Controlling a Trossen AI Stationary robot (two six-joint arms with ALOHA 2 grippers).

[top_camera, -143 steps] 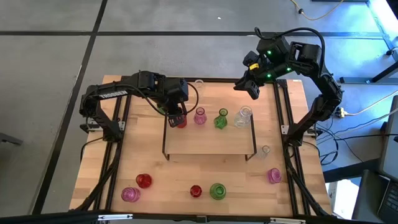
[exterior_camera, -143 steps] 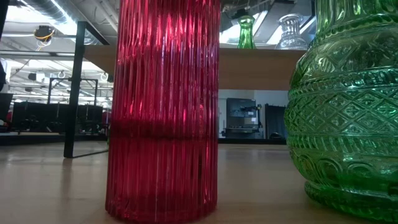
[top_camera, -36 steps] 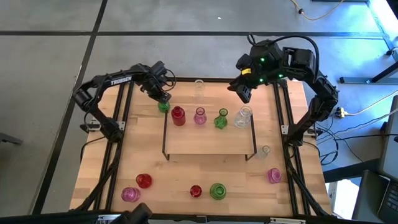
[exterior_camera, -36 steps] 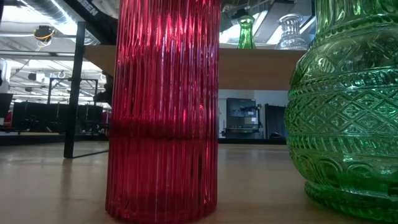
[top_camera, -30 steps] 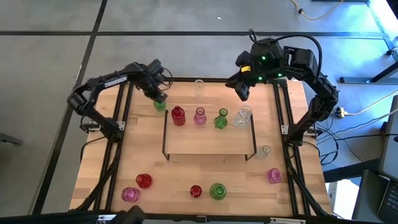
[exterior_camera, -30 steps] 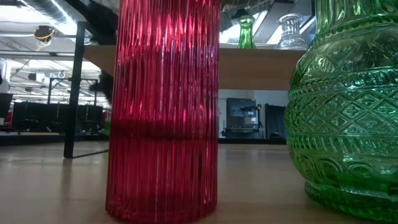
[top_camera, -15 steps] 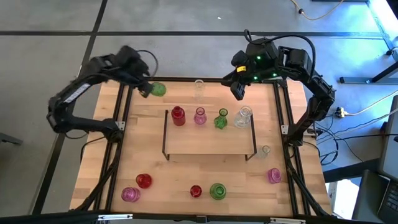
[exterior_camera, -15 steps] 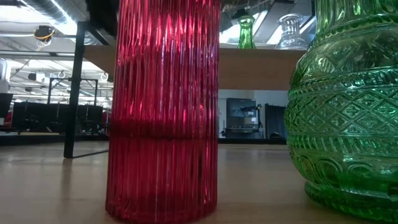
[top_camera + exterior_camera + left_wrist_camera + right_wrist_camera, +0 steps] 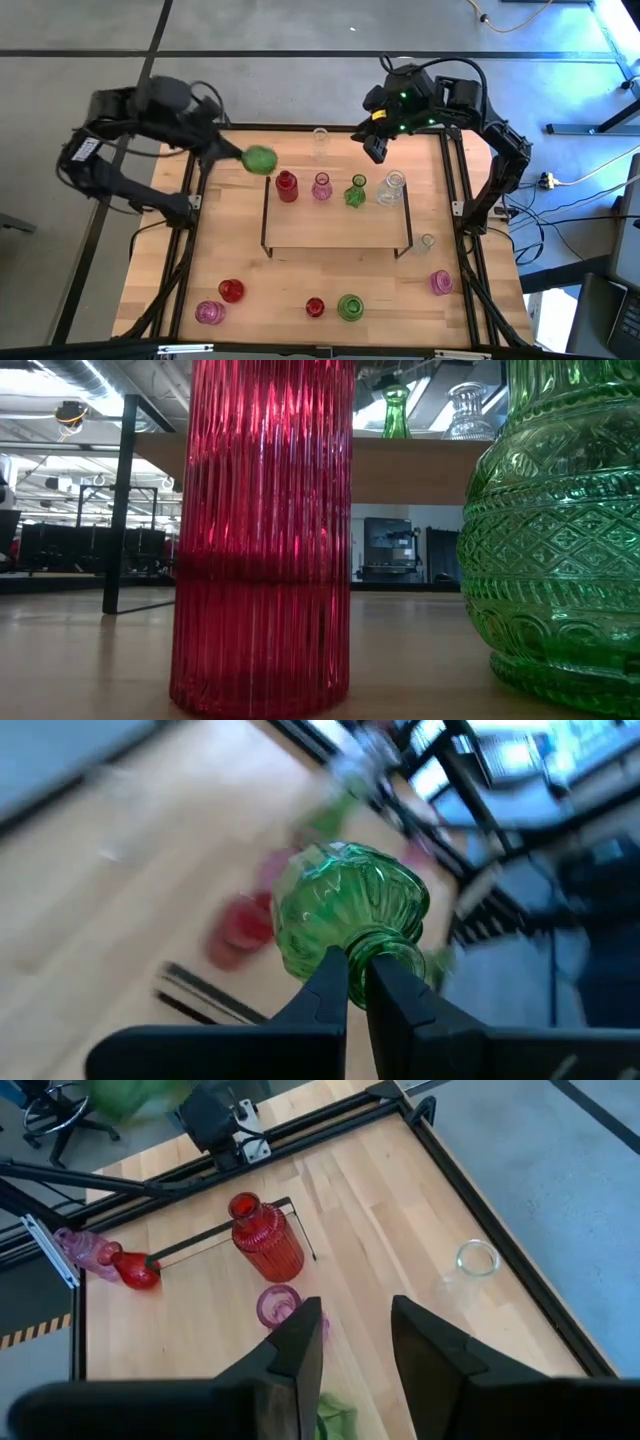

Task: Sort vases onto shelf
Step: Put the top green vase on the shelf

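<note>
A round-bellied green vase [image 9: 259, 159] hangs in the air by the shelf's far left corner, with my left gripper [image 9: 238, 154] shut on it. The light-wood shelf [image 9: 335, 228] carries a red vase [image 9: 287, 186], a pink one [image 9: 321, 187], a green one [image 9: 356, 192] and a clear one [image 9: 392, 187] along its far edge. My right gripper [image 9: 378, 151] hovers open above the table's far side, right of a clear vase [image 9: 320, 140], with nothing between its fingers [image 9: 300, 1342]. My left gripper pinches the green vase's neck [image 9: 372, 948], just below the belly, between its two fingers [image 9: 330, 982]. The fingers slant downward from the table's left. The vase lies tipped over, its belly [image 9: 340, 905] sticking out beyond the fingertips, lifted clear of table and shelf.
More vases stand on the table near its front edge: pink [image 9: 209, 312], red [image 9: 231, 291], red [image 9: 315, 307], green [image 9: 349, 307], pink [image 9: 441, 282], and a small clear one [image 9: 427, 241] right of the shelf. The low view is filled by a red vase [image 9: 262, 540] and a green vase [image 9: 560, 530].
My left gripper has carried the green vase up off the table beside the shelf's far left corner, swinging out toward the far left and tipping, so the vase now hangs high and tipped over. My right gripper has drifted slightly toward the table's left.
</note>
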